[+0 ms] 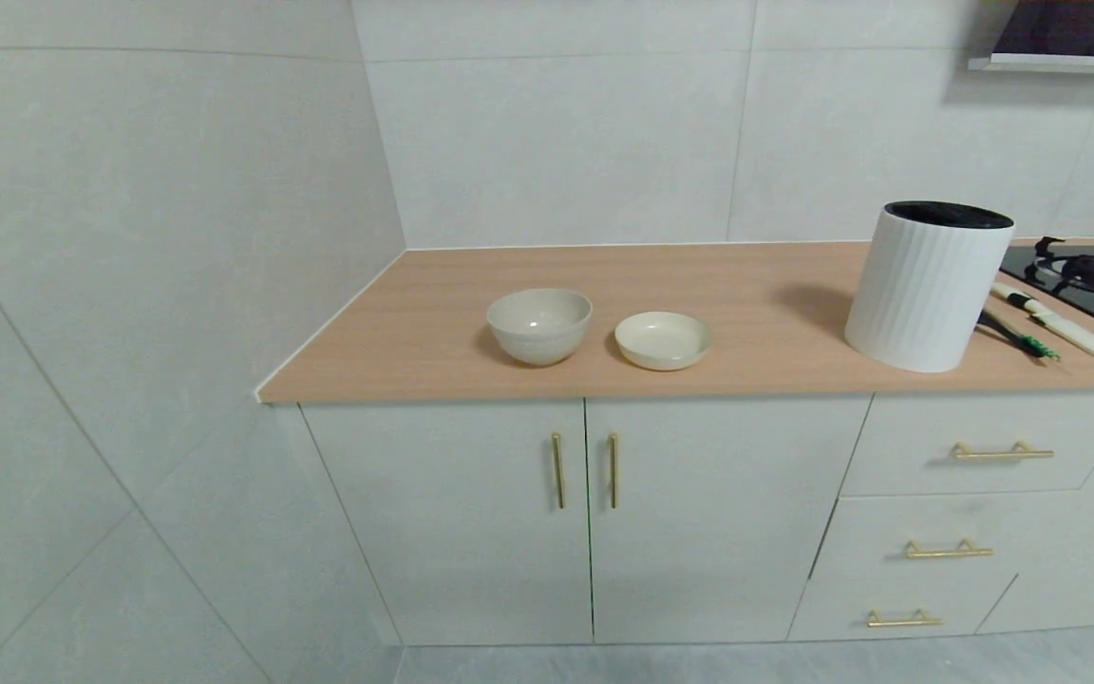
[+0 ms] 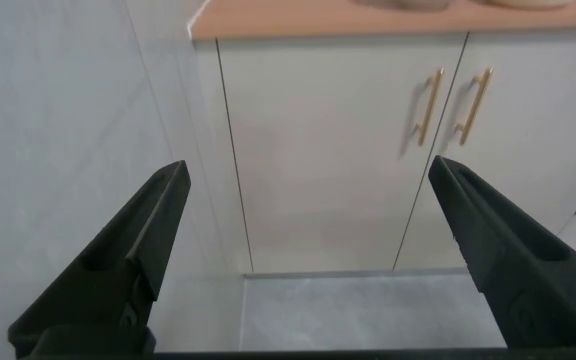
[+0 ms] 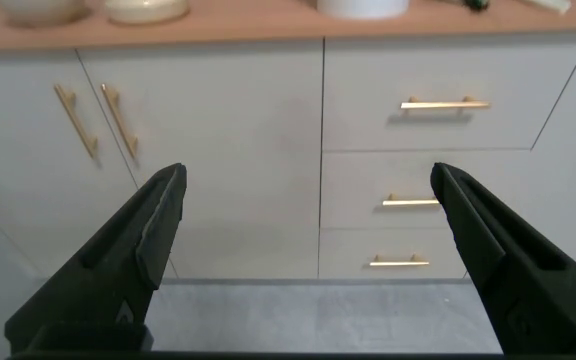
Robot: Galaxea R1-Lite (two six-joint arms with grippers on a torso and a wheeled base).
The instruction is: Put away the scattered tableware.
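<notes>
The left gripper (image 2: 308, 262) and right gripper (image 3: 308, 262) were spread wide and empty, held low before the cabinet doors (image 1: 471, 513). On the bench (image 1: 756, 285) the bowl (image 1: 539, 325) stood upright. The dish (image 1: 663, 339) lay just beside it at 3 o'clock, and the ribbed container (image 1: 927, 285) stood farther out at 3 o'clock. Nothing was judged put away; both pieces were left to be collected.

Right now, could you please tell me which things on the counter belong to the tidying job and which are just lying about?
Job: bowl, shallow dish, probably the knife and the green-handled utensil.
Just there: white ribbed container, gas hob, cabinet doors, drawers.
</notes>
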